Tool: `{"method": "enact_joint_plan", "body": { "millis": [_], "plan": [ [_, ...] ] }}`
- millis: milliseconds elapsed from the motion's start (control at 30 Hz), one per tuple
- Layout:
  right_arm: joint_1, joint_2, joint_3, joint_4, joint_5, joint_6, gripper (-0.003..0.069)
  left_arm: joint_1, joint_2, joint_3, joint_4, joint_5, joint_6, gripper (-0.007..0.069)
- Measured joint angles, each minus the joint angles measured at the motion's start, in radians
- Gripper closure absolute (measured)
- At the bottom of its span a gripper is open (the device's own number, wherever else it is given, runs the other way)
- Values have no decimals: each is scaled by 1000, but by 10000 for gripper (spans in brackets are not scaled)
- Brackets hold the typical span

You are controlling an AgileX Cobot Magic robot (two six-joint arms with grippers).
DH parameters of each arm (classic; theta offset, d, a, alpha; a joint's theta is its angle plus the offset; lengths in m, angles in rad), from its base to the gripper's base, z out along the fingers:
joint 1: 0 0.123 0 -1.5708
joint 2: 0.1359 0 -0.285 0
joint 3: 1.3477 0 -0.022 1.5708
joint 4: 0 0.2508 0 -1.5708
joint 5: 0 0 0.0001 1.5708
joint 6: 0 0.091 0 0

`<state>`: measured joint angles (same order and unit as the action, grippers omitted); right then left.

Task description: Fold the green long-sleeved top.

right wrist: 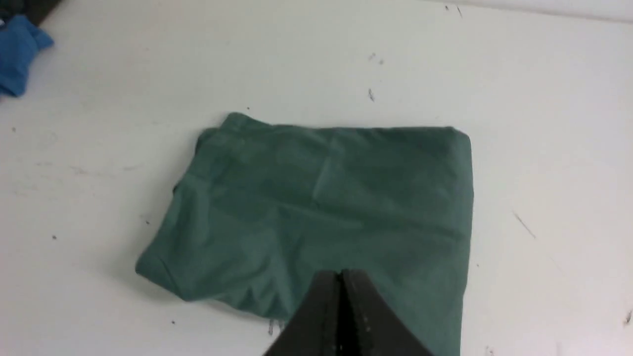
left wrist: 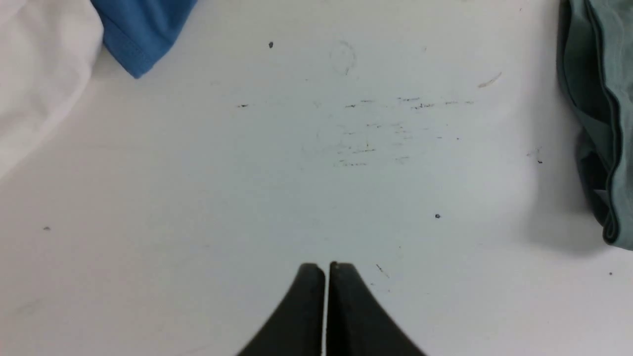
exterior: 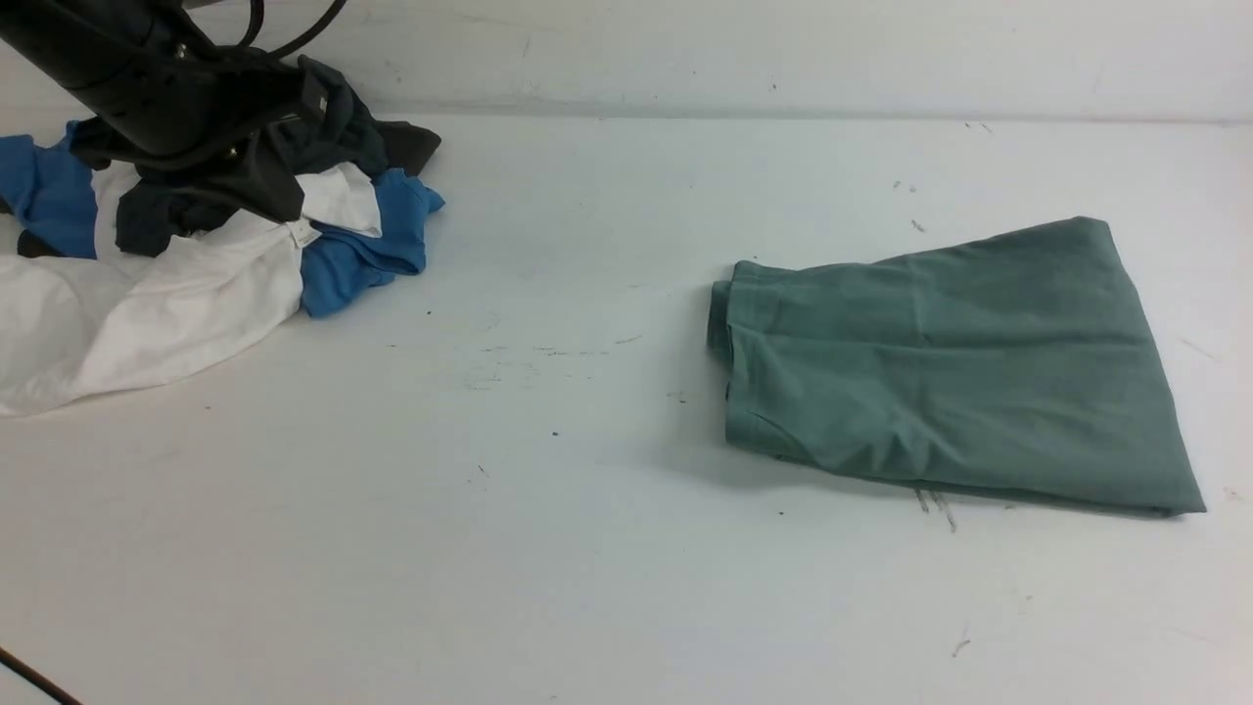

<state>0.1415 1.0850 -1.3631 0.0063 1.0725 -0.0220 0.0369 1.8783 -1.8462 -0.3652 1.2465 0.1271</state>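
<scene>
The green long-sleeved top (exterior: pixel 954 367) lies folded into a compact rectangle on the right half of the white table (exterior: pixel 548 548); no logo or label shows. It fills the middle of the right wrist view as the same folded top (right wrist: pixel 326 207), and its layered edge (left wrist: pixel 601 113) shows at the side of the left wrist view. My right gripper (right wrist: pixel 341 273) hangs above the top's near edge, shut with nothing in it. My left gripper (left wrist: pixel 326 267) is shut and empty over bare table, well apart from the top. In the front view only the left arm's black body (exterior: pixel 166 98) shows, at the far left.
A heap of other garments sits at the far left: a white one (exterior: pixel 147 313), a blue one (exterior: pixel 367 250) and a dark grey one (exterior: pixel 343 127). The white one (left wrist: pixel 34 74) and a blue corner (left wrist: pixel 141 29) also show in the left wrist view. The table's back edge meets the wall (exterior: pixel 783 59).
</scene>
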Motion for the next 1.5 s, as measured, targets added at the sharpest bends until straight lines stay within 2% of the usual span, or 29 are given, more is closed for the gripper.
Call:
{"method": "enact_joint_plan", "body": {
  "millis": [33,100,200,333,433,633,1300,1500],
  "plan": [
    [0,0,0,0,0,0,673,0,0,0,0,0,0,625],
    [0,-181,302,-6,-215,-4,673,0,2,0,0,0,0,625],
    [0,-391,614,8,-457,-3,673,0,6,0,0,0,0,625],
    [0,-510,858,58,-599,-3,673,0,10,0,0,0,0,625],
    [0,-536,956,66,-683,-3,673,0,10,0,0,0,0,625],
    [0,-545,1006,69,-800,-3,673,0,10,0,0,0,0,625],
    [0,-549,1012,73,-793,-4,673,0,10,0,0,0,0,625],
    [0,-694,1091,50,-789,-4,673,0,10,0,2,0,0,625]
  ]
}}
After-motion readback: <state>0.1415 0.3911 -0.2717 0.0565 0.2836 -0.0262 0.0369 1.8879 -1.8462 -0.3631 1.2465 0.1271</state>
